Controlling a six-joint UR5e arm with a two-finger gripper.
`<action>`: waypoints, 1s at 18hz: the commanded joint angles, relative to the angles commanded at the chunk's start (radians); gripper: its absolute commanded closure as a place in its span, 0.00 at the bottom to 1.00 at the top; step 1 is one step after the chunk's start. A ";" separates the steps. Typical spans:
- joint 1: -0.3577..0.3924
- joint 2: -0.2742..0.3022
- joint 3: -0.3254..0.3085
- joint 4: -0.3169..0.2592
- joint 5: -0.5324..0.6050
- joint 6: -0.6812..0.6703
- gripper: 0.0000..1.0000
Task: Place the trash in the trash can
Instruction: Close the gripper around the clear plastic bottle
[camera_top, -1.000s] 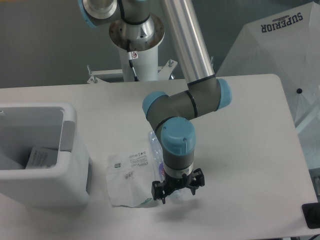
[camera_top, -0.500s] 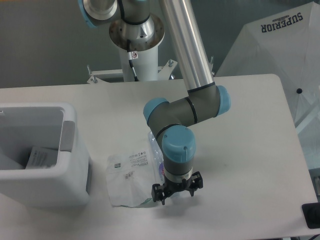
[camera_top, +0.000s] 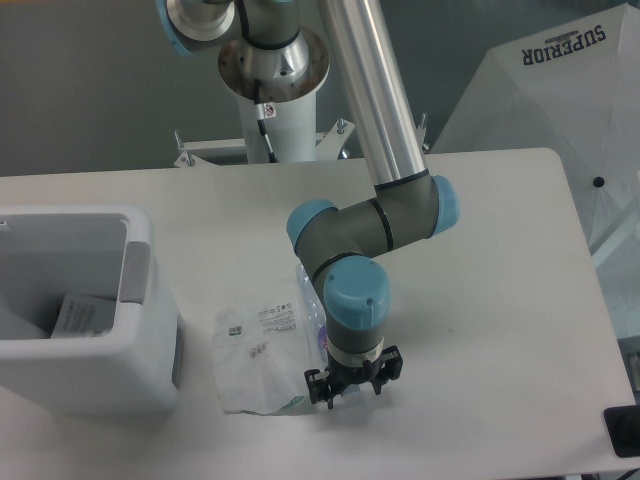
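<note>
**Claw low over the bottle at the near edge of the bag**

Nearest the camera, the claw (camera_top: 353, 385) hangs just above the desk (camera_top: 500, 300), pointing straight down, at the near right corner of the plastic bag (camera_top: 262, 355). Its wrist covers most of what lies beneath, but the jaws can be seen spread open.

The bottle (camera_top: 314, 300) lies directly under and behind the wrist: a strip of clear plastic shows to the left of the blue wrist cap, and a bit of coloured label shows at the wrist's left edge. Its long axis appears to run near-to-far, roughly in line with the forearm above it, with the near end hidden below the claw. The bottle looks to touch or overlap the bag's right edge.

The bag lies flat just left of the claw, its white printed labels facing up.

Further left, the trash can (camera_top: 140, 300) stands well apart from the claw, its right wall just beside the bag. A flat, white-labelled piece (camera_top: 80, 315) already rests inside it.

Judging from this, the grasp on the bottle is the step in hand; the carry afterwards would run leftward across the bag to the can.
</note>
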 joint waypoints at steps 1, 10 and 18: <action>0.000 0.000 -0.002 0.000 0.000 0.003 0.30; -0.002 0.005 -0.014 0.005 0.000 0.003 0.53; 0.000 0.011 -0.018 0.005 0.002 0.000 0.68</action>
